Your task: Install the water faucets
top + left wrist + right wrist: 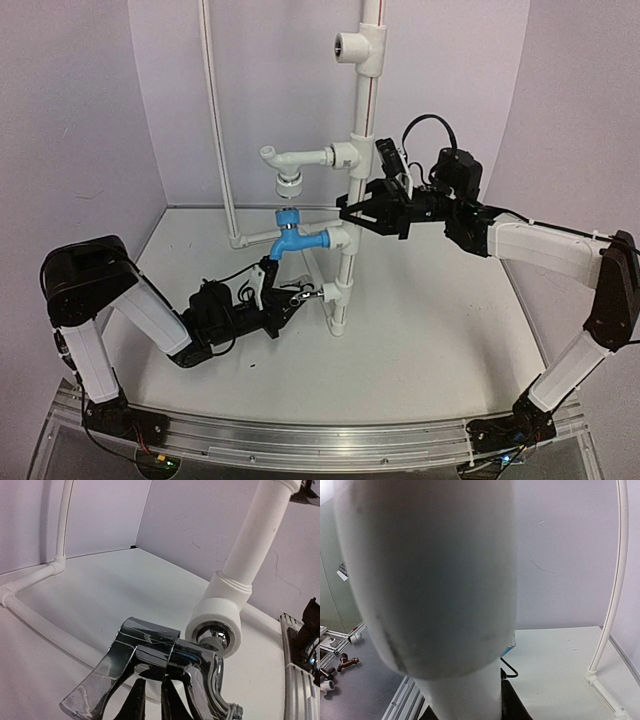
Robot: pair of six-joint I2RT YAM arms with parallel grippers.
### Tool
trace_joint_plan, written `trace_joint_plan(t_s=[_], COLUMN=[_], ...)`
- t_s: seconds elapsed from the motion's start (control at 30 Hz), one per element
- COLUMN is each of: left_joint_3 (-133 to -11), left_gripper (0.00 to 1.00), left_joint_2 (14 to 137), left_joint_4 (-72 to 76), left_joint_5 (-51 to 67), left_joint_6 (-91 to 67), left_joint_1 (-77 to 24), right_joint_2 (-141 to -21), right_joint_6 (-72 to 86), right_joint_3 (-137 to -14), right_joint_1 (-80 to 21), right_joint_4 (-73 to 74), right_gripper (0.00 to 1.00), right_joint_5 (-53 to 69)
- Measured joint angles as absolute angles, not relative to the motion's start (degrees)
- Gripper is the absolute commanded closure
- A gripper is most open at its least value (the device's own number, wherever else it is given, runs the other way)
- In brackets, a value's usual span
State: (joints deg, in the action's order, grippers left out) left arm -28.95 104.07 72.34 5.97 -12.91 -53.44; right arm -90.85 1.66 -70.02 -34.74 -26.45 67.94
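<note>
While my right gripper [352, 212] clamps the upright pipe [366, 100], the faucet [150, 650] sits with its threaded end in the low tee [220, 610]. My left gripper [151, 685] is just under the faucet, with fingers close together. I cannot tell whether they pinch it.

We count one silver faucet [150, 647], one blue tap [293, 238], one thick pipe [362, 110], one thin pipe [215, 120], and two arms: a left arm [150, 315] and a right arm [540, 245].
</note>
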Motion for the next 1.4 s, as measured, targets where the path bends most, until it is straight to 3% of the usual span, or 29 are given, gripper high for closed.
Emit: trace_joint_plan(t_s=[0.17, 0.33, 0.6, 0.8, 0.97, 1.4], left_joint_3=[-27.3, -23.2, -14.7, -18.2, -19.8, -25.3], left_gripper=[0.53, 0.37, 0.02, 0.0, 0.0, 0.0], left_joint_2=[102.3, 101.0, 93.0, 82.3, 81.6, 104.0], left_joint_4=[72.5, 73.6, 72.7, 60.5, 58.5, 75.3], left_joint_5=[4.3, 3.5, 2.3, 2.9, 4.5, 8.7], left_joint_6=[-8.9, -9.6, -23.9, -42.0, -58.1, -87.0], left_joint_1=[-53.2, -53.6, -54.1, -54.2, -54.8, -55.2], right_joint_2=[-90.7, -90.6, -90.6, -90.6, -90.6, -90.7], right_joint_6=[1.6, 1.3, 0.8, 0.3, 0.1, -0.1], right_joint_3=[-70.0, -70.1, -70.4, -70.8, -70.9, -71.1], right_joint_1=[-34.7, -34.7, -34.7, -34.7, -34.7, -34.7], right_joint_4=[-26.1, -25.7, -24.8, -23.9, -23.7, -23.2], right_gripper=[1.0, 1.0, 1.0, 1.0, 1.0, 1.0], right_joint_5=[68.3, 68.5, 68.4, 68.4, 68.4, 68.4])
